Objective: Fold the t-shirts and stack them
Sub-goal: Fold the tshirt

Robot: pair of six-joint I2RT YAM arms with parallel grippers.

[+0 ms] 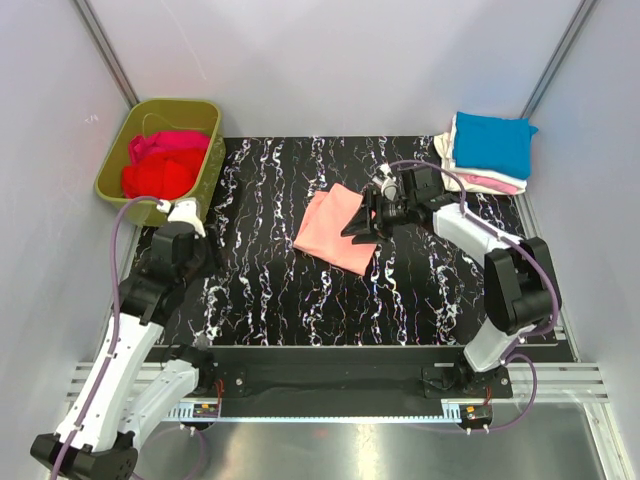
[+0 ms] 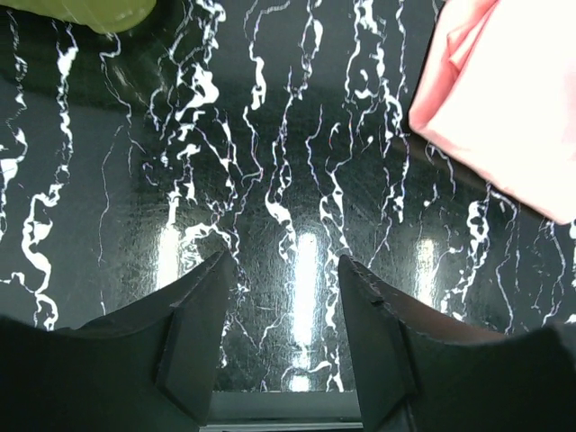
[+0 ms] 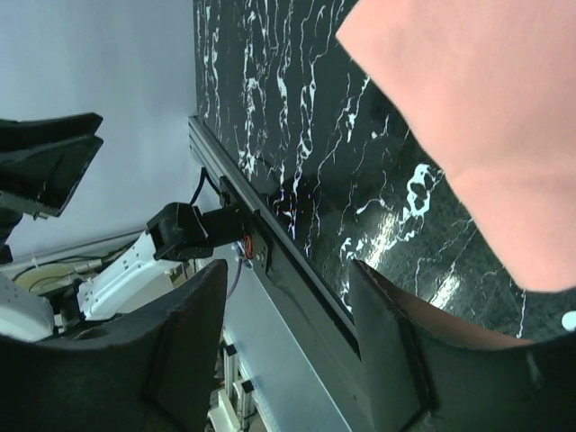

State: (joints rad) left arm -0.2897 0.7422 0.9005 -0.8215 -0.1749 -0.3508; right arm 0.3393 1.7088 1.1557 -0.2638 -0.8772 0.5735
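Note:
A salmon-pink t-shirt lies folded in the middle of the black marbled mat. My right gripper hovers at its right edge, open and empty; in the right wrist view the t-shirt fills the upper right, beside the right finger. My left gripper is open and empty, high over the mat's left side; in the left wrist view the t-shirt is far off at the upper right. A bright blue t-shirt tops a folded stack with cream and pink ones at the back right.
An olive-green tub at the back left holds a red t-shirt and a magenta one; its rim shows in the left wrist view. White walls enclose the table. A metal rail runs along the near edge.

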